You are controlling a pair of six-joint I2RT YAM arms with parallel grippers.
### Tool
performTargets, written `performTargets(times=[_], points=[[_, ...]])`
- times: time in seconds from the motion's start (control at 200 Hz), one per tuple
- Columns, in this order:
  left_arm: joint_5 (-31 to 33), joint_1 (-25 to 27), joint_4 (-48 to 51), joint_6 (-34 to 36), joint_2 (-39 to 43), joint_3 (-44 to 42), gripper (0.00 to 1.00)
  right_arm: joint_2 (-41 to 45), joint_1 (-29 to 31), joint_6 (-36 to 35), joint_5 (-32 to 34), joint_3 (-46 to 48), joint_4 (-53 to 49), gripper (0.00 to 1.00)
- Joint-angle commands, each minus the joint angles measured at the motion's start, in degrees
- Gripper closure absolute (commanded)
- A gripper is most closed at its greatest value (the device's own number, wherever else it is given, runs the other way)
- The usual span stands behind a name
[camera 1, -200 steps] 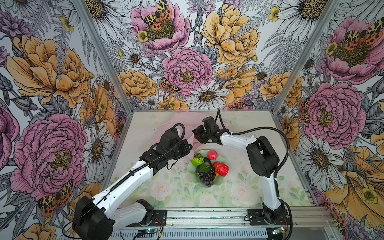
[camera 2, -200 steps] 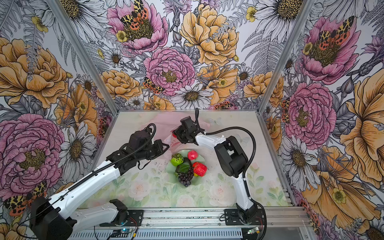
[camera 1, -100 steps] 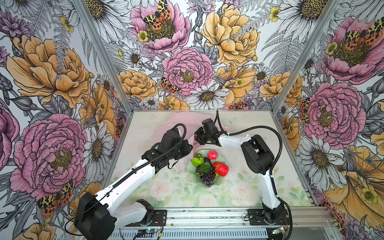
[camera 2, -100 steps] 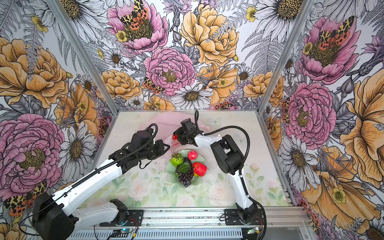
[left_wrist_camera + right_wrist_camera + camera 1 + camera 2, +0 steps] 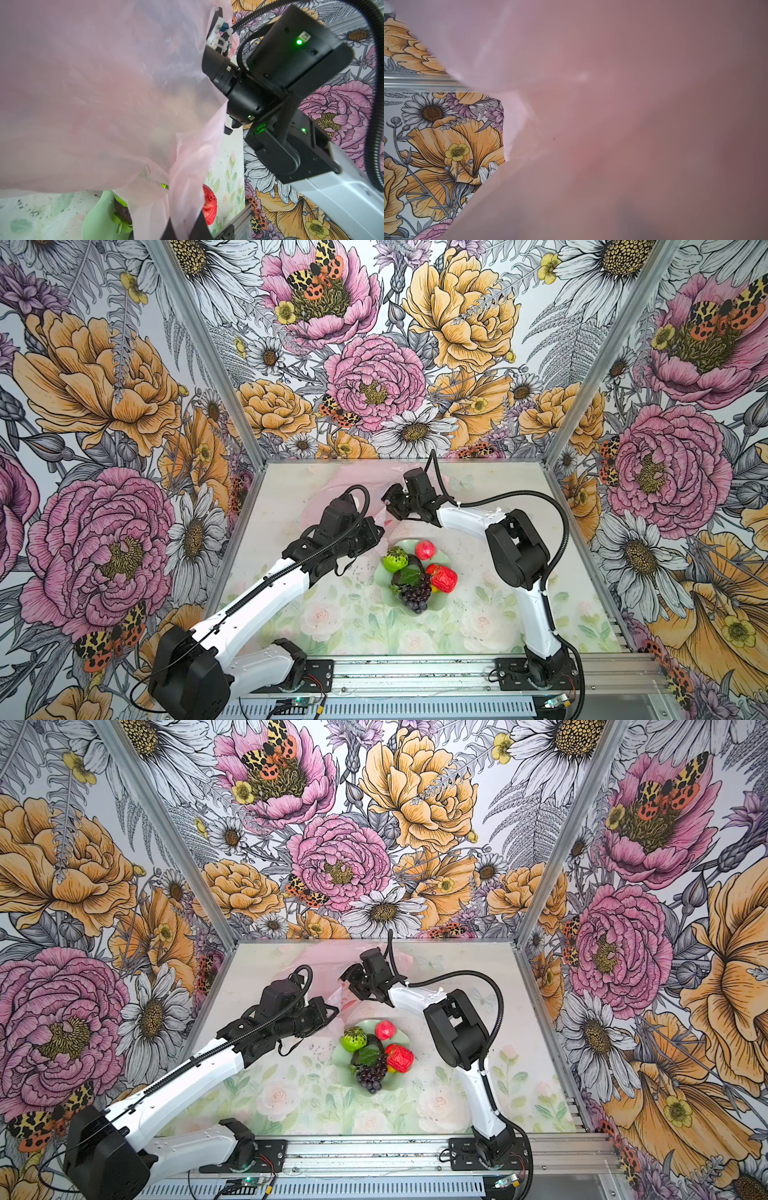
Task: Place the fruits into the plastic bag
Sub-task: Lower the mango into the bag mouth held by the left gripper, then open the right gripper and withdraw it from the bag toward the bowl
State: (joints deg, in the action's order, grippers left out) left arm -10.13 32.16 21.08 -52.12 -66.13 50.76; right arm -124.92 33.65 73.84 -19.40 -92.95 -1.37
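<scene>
1. Desk (image 5: 332,614), near part: a pale green dish (image 5: 434,605) stood at its middle. It held the fruits: grape bunch (image 5: 415,595), glossy red (image 5: 444,578), blackish lump (image 5: 401,574), bumpy green (image 5: 395,559) and pink-red ball (image 5: 424,549). By our reading, none was bagged yet.
2. Left fingers (image 5: 200,227): together, clamped on a fold of pink film, just beyond the dish.
3. Right fingers (image 5: 391,494): at the film's edge, just beside the left ones. Film veiled that wrist view, but they stood apart.
4. Plastic bag (image 5: 353,479): thin and translucent, it lay crumpled over the far part of the desk. Its near edge was raised between the two arms.
5. Step in hand, as we judged it: opening the bag's mouth. The right fingers should take one layer only, opposite the left hold. We would draw the layers apart gently and turn the mouth toward the dish. A pinch through both layers would seal it.
</scene>
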Motion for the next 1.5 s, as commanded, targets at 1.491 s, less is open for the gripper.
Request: performTargets(times=[1.491], points=[[-9.8, -9.0, -0.2, 5.7, 8.6, -8.6, 1.00, 32.4, 3.6, -43.8, 14.5, -7.1, -74.9, 0.15]])
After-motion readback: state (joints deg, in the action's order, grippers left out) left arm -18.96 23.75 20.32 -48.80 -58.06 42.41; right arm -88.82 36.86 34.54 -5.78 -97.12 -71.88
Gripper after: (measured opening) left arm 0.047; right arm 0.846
